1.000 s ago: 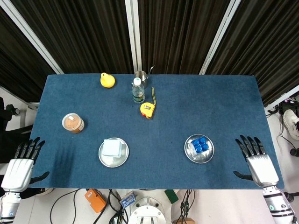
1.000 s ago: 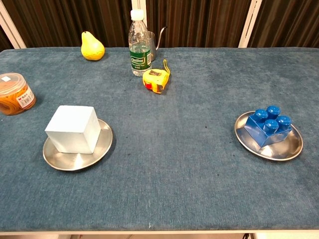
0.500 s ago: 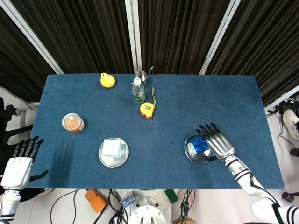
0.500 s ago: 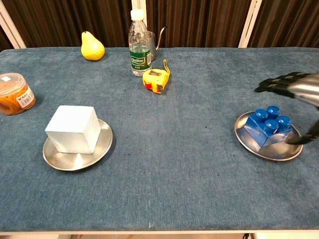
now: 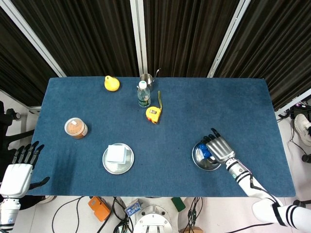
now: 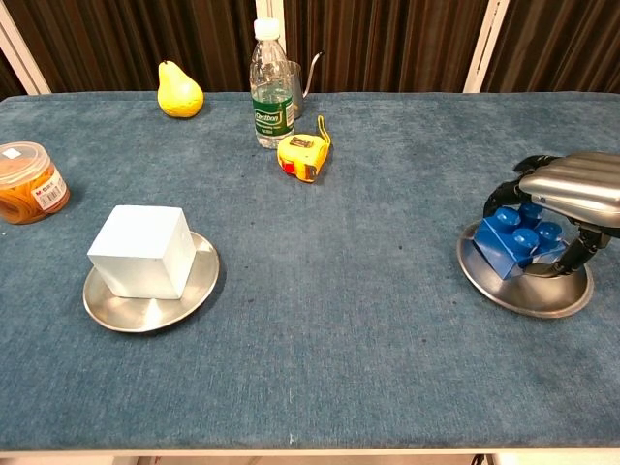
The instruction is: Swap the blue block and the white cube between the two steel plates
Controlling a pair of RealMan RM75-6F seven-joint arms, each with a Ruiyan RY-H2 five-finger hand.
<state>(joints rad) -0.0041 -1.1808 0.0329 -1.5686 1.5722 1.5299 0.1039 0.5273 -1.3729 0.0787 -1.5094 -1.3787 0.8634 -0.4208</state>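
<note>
The blue block [image 6: 515, 242] lies on the right steel plate [image 6: 523, 295]. My right hand [image 6: 570, 190] covers it from above, fingers curled over its far side and the thumb at its near side, gripping it. From the head view, that right hand [image 5: 218, 147] hides part of the blue block [image 5: 204, 153] on its plate [image 5: 206, 165]. The white cube [image 6: 141, 250] rests on the left steel plate [image 6: 194, 286], also seen as cube [image 5: 117, 153] and plate [image 5: 118, 166]. My left hand [image 5: 18, 171] hovers off the table's front left corner, fingers spread, holding nothing.
At the back stand a yellow pear [image 6: 180, 90], a water bottle [image 6: 271, 85] and a steel pitcher [image 6: 299, 85]. A yellow tape measure [image 6: 304, 155] lies in front of the bottle. A jar [image 6: 27, 184] stands at the left edge.
My right hand swung in from the table's right edge, lowered onto the blue block, and its fingers closed around it. The left hand stayed put.
</note>
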